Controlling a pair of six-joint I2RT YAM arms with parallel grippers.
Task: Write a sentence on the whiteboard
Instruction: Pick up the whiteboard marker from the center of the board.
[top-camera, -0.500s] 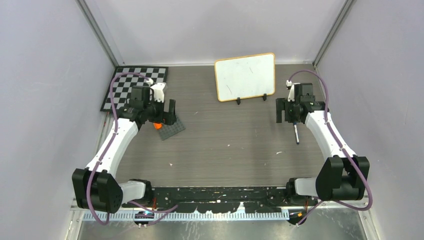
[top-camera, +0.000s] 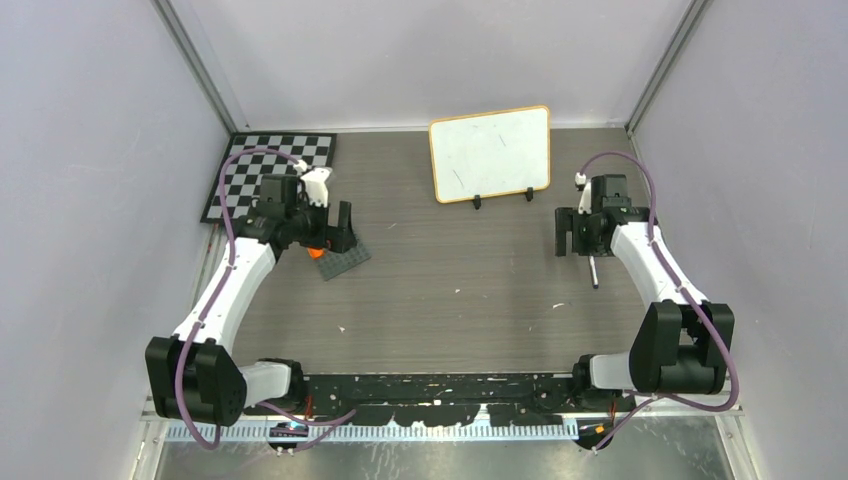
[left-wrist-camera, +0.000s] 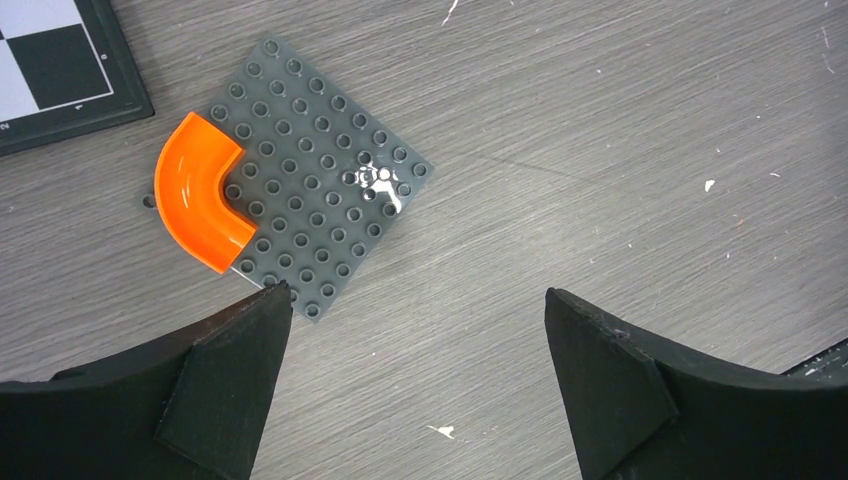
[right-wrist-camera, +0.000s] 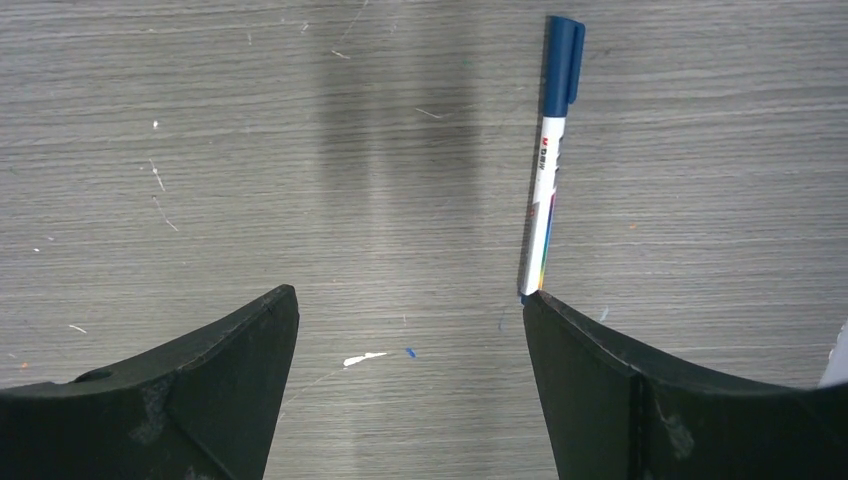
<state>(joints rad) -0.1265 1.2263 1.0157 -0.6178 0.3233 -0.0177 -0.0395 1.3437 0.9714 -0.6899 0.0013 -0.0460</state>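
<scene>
Blue-capped marker (right-wrist-camera: 548, 160): on desk (right-wrist-camera: 300, 150), just ahead of right jaws' right-hand finger (right-wrist-camera: 640, 400), not between. Right jaws apart, empty; left jaws likewise. Risk: descending finger strikes marker, rolling it away.

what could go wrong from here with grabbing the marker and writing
The marker lies by one finger of the open right gripper, not between the two; closing here could knock it away. Its blue cap is on, so no ink would reach the board. The whiteboard stands on two small feet; pen pressure might tip it.
</scene>
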